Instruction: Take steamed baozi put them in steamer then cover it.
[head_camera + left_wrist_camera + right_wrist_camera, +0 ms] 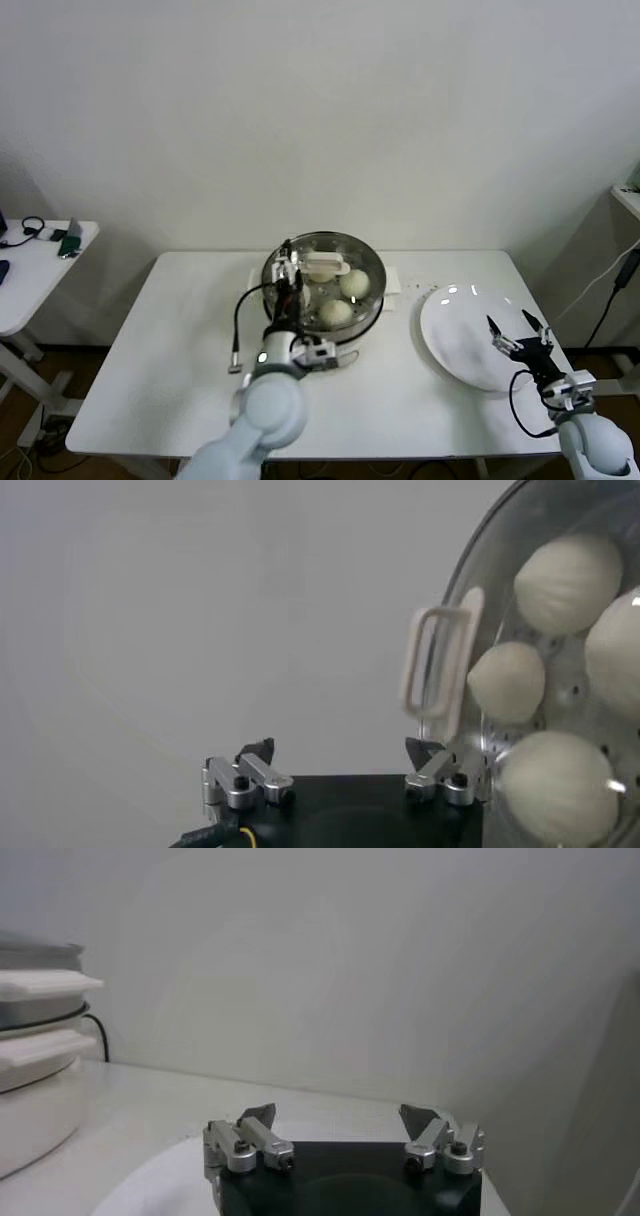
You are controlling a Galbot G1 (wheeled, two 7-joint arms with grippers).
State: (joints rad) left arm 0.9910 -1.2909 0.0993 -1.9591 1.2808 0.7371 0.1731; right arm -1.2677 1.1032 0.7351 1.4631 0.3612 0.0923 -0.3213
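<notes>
On a white worktop [180, 340], the glass cover [325, 262] sits on the steamer [372, 300], with steamed baozi [354, 283] visible inside. The left pincer [292, 282] hangs over the cover with jaws apart, gripping nothing. The right pincer [520, 335] hovers, jaws apart, over a white plate [455, 325].

The left arm rises from the lower centre-left of the head view, its pale rounded forearm leading up to a wrist near the middle of the frame. The left gripper [291, 268] sits just above that wrist, close to the centre of the picture, pointing away from the body; in its own wrist view the left gripper [340, 758] has its two fingers spread wide apart, nothing between them. The right arm shows in the lower right corner of the head view. The right gripper [518, 327] points up and left, fingers spread wide, as the right wrist view confirms [342, 1122]
</notes>
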